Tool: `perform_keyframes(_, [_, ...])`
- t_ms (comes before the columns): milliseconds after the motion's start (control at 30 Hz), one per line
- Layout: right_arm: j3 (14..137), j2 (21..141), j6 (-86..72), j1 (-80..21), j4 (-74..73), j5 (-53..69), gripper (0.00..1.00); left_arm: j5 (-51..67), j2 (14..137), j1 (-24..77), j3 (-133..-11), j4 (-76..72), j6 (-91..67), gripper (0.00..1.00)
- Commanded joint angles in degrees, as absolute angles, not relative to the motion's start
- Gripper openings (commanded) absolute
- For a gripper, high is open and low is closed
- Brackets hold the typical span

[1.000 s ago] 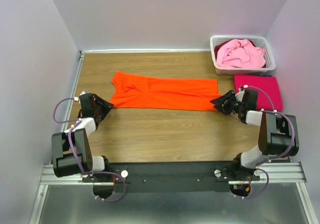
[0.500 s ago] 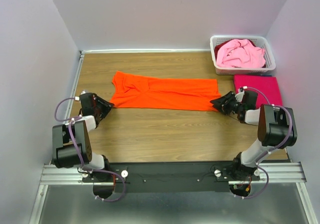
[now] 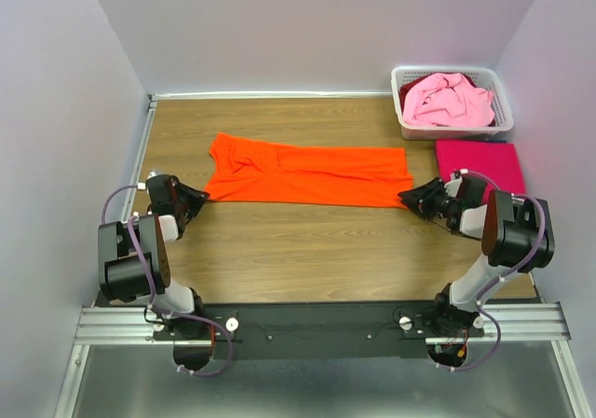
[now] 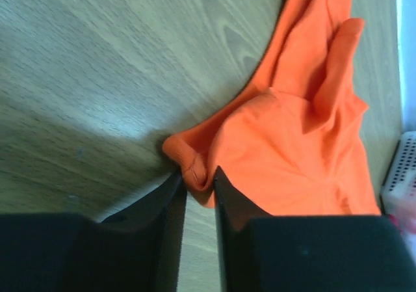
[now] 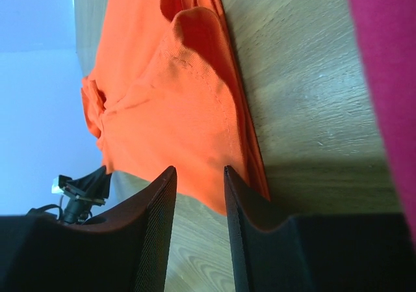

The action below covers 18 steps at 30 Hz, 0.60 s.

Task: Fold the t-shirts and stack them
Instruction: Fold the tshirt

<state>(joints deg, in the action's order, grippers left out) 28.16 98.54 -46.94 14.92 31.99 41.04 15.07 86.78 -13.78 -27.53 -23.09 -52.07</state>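
Observation:
The orange t-shirt (image 3: 307, 174) lies flat, spread left to right across the table. My left gripper (image 3: 197, 197) is at its near left corner. In the left wrist view the jaws (image 4: 198, 172) pinch a bunched bit of that orange corner (image 4: 195, 165) between their tips. My right gripper (image 3: 406, 197) is at the near right corner, and its jaws (image 5: 198, 170) stand apart with the orange hem (image 5: 214, 181) between them. A magenta-red t-shirt (image 3: 484, 167) lies folded at the right. The pale pink t-shirt (image 3: 447, 100) is heaped in the basket.
The white slotted basket (image 3: 456, 129) stands at the back right, just behind the folded magenta-red shirt; its edge shows in the left wrist view (image 4: 398, 175). Grey walls close in the table on the left, back and right.
Both grippers stayed at the orange shirt's near corners and their jaws narrowed. The left jaws closed onto the cloth corner. The shirts have not moved.

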Motion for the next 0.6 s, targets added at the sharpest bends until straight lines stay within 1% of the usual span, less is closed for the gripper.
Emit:
perform_keyframes(0, [26.5,100.2,-46.4,16.4,31.5,39.6,0.42,15.6,87.8,-14.8,-27.2,-24.8,-52.0,0.24])
perform_keyframes(33, [26.3,100.1,-46.8,16.7,31.4,39.6,0.42,15.2,87.6,-15.0,-27.0,-24.0,-51.7,0.11])
perform_keyframes(100, [26.4,99.8,-46.9,17.4,30.8,39.2,0.41,14.2,86.8,-15.2,-27.1,-22.5,-50.8,0.01])
perform_keyframes(233, [27.9,98.4,-44.0,17.8,25.0,36.5,0.41,6.7,83.9,-15.3,-28.3,-13.7,-47.5,0.00])
perform_keyframes(267, [29.0,98.2,-43.2,17.9,21.7,35.3,0.41,3.0,82.8,-15.2,-29.3,-11.7,-46.6,0.00])
perform_keyframes(367, [30.2,97.4,-40.8,17.9,17.3,33.8,0.40,-2.1,81.5,-15.4,-29.8,-5.2,-46.7,0.00])
perform_keyframes(567, [31.0,96.2,-39.6,17.8,15.6,34.5,0.40,-1.5,81.3,-15.3,-27.3,-3.1,-48.3,0.00])
